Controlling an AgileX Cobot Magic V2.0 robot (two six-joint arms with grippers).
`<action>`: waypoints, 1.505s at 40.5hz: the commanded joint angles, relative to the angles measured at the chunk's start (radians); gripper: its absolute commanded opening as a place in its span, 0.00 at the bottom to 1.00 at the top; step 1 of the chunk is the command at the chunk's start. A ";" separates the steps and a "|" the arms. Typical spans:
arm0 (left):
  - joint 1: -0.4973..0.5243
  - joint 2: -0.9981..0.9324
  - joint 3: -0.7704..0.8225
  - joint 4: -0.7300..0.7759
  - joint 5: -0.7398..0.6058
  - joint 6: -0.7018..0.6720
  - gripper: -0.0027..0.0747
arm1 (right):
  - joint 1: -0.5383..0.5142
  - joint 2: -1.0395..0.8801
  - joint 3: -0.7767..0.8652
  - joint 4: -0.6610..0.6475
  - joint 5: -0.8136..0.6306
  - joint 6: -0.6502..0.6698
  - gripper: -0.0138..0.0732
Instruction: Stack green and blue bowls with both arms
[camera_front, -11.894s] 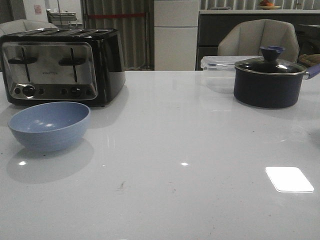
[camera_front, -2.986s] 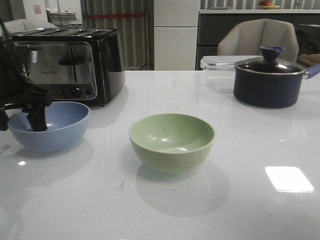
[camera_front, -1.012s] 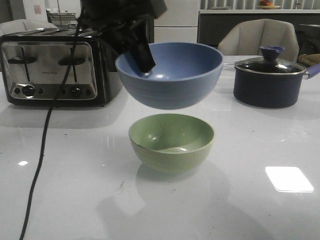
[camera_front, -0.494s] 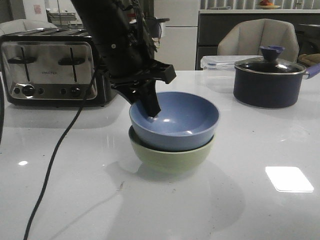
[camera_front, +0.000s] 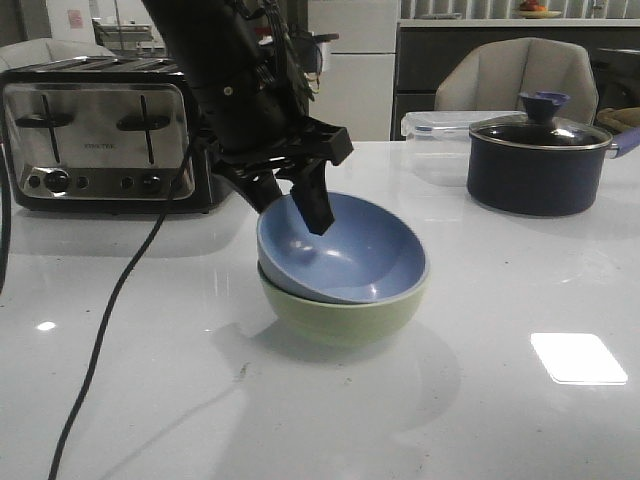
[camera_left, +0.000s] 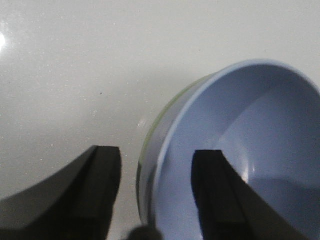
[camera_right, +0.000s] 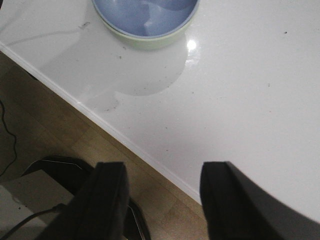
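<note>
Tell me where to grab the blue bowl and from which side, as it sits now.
Grip the blue bowl by its raised rim on the toaster side, coming from above, one finger inside and one outside. It sits tilted in the green bowl, so that edge stands clear. The left gripper already straddles it, open.

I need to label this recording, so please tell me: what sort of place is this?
Most likely a home kitchen or a mock-up of one: a four-slot toaster and a dark lidded pot stand on a white glossy countertop, with upholstered chairs behind.
</note>
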 joint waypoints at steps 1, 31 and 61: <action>-0.005 -0.058 -0.036 -0.023 -0.030 -0.001 0.69 | -0.004 -0.007 -0.028 -0.005 -0.051 0.002 0.68; -0.005 -0.309 -0.055 0.023 0.057 -0.001 0.72 | -0.004 -0.007 -0.028 -0.005 -0.051 0.002 0.68; -0.005 -1.158 0.673 0.023 0.009 -0.001 0.72 | -0.004 -0.007 -0.028 -0.005 -0.051 0.002 0.68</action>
